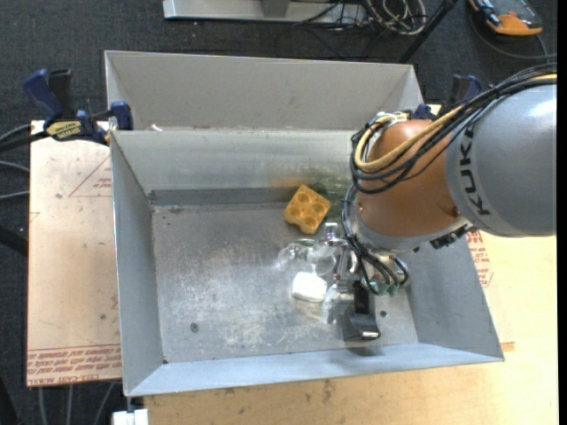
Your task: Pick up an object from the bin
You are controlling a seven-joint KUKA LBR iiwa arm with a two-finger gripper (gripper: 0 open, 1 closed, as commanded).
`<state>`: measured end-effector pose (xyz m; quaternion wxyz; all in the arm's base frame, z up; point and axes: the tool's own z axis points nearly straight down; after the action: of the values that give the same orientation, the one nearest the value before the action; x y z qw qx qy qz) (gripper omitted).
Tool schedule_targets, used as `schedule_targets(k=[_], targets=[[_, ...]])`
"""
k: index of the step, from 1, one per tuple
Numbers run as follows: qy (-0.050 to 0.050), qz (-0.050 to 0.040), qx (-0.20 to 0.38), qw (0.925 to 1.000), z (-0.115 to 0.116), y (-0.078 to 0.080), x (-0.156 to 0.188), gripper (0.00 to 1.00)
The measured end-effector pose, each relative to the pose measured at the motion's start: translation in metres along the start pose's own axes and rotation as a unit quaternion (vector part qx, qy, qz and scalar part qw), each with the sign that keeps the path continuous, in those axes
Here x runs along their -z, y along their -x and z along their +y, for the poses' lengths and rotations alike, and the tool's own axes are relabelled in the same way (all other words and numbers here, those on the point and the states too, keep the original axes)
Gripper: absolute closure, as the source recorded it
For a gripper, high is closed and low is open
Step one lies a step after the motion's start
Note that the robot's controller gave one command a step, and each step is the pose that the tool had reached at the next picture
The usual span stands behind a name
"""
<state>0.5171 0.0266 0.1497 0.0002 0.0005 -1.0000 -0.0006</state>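
gripper hangs low in the bin, just right of a small white lump; open or closed, i cannot tell. yellow holed block lies farther back.

a robotics lab: an industrial robot arm over a grey metal bin, loose cables on dark carpet beyond.

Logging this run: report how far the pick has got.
Done: the gripper is down inside the bin, right of centre. In hand: it sits beside a small white object; no grasp visible. Left: gripping and lifting out. The yellow block lies apart at the back.
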Motion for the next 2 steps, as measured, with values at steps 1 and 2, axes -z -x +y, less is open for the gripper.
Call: schedule_targets(k=[1, 2], targets=[[0.002, -0.0065, -0.001, 1.0, -0.0596, -0.0022, -0.0706, 1.0], [0.002, -0.0065, -0.001, 1.0, -0.0596, -0.0022, -0.0707, 1.0]])
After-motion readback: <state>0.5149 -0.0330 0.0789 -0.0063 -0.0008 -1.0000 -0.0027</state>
